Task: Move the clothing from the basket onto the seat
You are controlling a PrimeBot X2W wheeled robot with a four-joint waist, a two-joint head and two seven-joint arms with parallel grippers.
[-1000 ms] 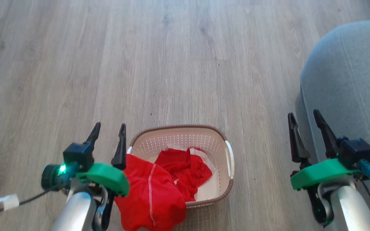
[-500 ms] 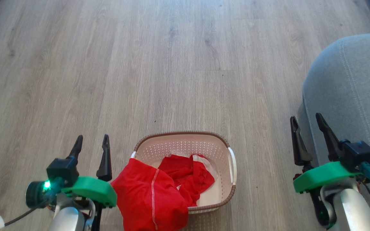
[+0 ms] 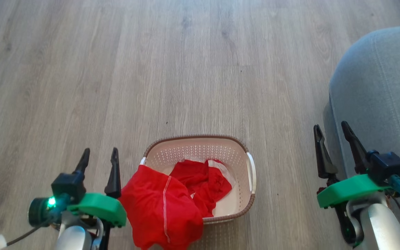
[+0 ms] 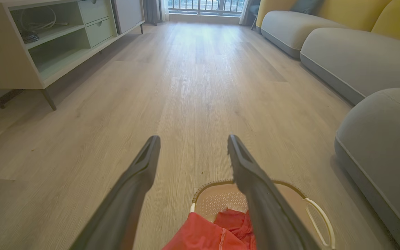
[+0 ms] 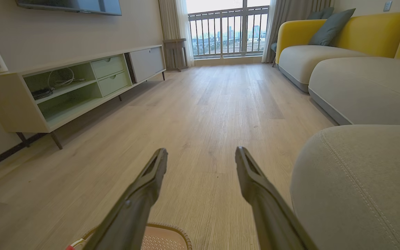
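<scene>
Both my jaws are standing spread and gripping nothing. The clothing (image 3: 165,205), bright red with a pale stitched seam, is lying bunched in the basket (image 3: 200,147), one piece spilling over its near left rim. The basket is sitting on the wooden floor (image 3: 186,69). My left gripper (image 3: 100,154) is hovering just left of the basket, fingers pointing forward. My right gripper (image 3: 330,127) is hovering beside the grey seat (image 3: 380,86), well apart from the basket.

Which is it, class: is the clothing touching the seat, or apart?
Apart. The head view shows bare floor between the clothing, draped over the basket, and the seat.
</scene>
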